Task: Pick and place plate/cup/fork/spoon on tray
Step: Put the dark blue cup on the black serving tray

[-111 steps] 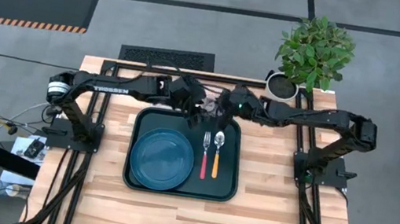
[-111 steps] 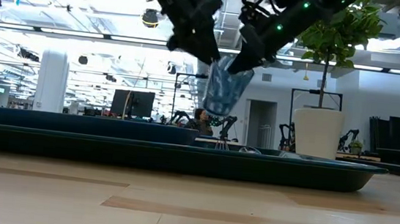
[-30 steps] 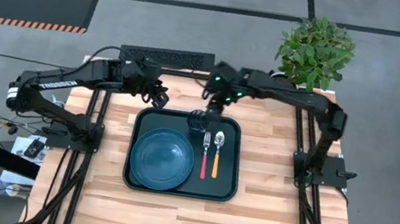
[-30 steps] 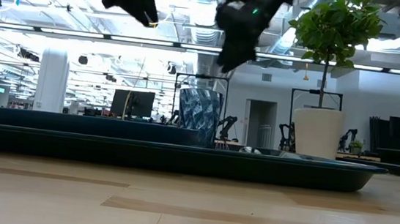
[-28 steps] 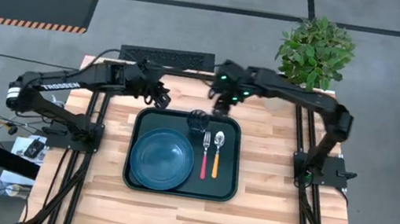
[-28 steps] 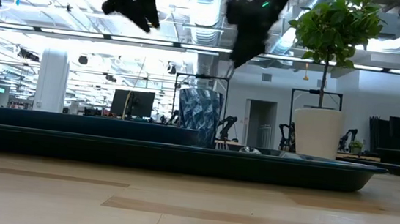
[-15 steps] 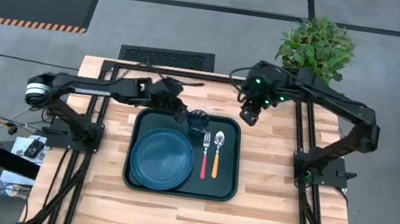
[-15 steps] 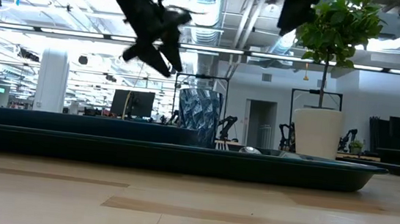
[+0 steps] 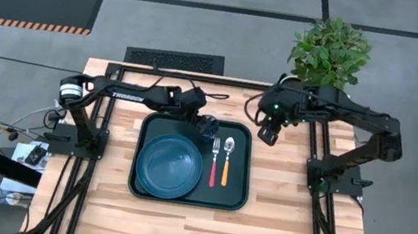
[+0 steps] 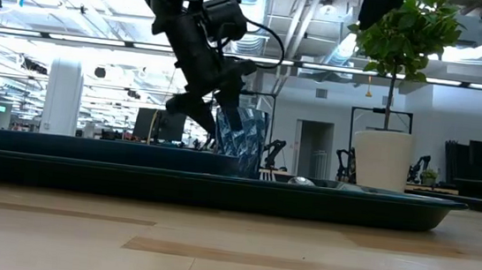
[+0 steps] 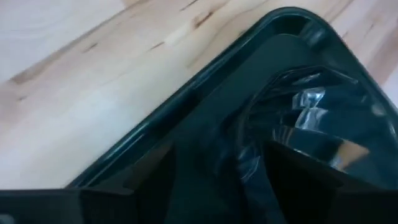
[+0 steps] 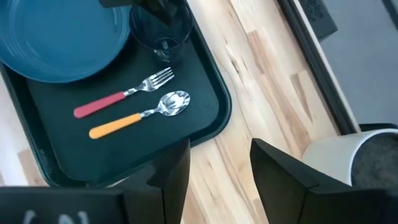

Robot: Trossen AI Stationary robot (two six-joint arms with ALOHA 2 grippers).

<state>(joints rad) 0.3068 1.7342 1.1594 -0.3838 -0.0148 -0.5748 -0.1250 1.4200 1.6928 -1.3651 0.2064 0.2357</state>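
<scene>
Left gripper (image 10: 217,110): seen spread around the cup (image 9: 208,125) in the low view; contact could not be told.
Right gripper (image 9: 267,132): fingers parted, nothing held, raised over the surface (image 9: 287,203) beside the tray (image 9: 240,196).
Tray contents: plate (image 9: 169,166), fork (image 9: 214,163), spoon (image 9: 227,159) and cup were all found on it.
Right wrist view: white pot (image 12: 348,162) was shown at the surface's edge.
Low view: a lit hall was seen behind.

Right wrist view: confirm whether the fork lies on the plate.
No. The fork lies on the tray floor beside the spoon, clear of the plate.
</scene>
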